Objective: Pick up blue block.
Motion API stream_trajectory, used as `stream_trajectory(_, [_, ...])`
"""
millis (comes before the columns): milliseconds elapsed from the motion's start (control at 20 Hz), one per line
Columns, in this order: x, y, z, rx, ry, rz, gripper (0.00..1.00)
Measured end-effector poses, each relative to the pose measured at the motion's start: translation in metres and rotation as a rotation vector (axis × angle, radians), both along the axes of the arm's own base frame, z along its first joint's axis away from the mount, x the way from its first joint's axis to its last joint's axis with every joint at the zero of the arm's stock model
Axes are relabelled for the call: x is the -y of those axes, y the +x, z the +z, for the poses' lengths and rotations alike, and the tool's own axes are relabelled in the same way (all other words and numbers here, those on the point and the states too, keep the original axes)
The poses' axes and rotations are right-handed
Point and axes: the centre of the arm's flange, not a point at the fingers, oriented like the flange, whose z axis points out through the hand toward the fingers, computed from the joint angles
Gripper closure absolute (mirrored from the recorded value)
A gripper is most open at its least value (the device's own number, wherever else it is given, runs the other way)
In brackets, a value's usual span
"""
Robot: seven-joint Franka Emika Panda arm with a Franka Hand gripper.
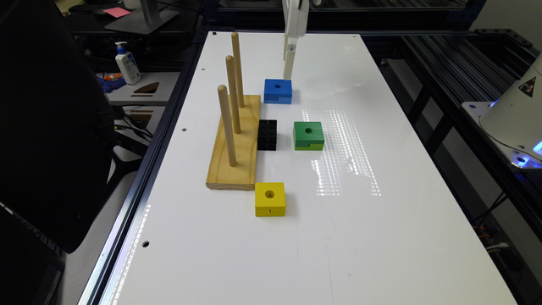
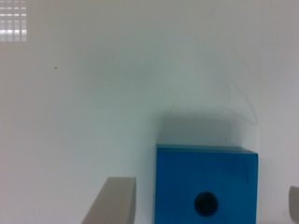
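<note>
The blue block sits flat on the white table, hole up and notch facing the near side, just beyond the far end of the wooden peg base. My gripper hangs straight down, its tip just behind the block's far top edge. In the wrist view the blue block lies between my two grey fingers, which stand wide apart on either side of it, not touching it. The gripper is open and holds nothing.
A wooden base with three upright pegs stands toward the exterior view's left of the blue block. A black block, a green block and a yellow block lie nearer the camera. The table's metal edge runs along the left.
</note>
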Motion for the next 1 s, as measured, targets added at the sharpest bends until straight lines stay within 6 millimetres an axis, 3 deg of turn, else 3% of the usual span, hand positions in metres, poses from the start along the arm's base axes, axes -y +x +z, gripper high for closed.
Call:
stream_trajectory(250, [0.000,0.000,-0.005,-0.004,0.003,0.000,0.00])
stream_trajectory(550, [-0.003,0.002,-0.038,0.004,0.009,0.001,0.00])
stream_trajectory(1000, [-0.016,0.015,-0.033,0.022,0.005,0.010,0.00])
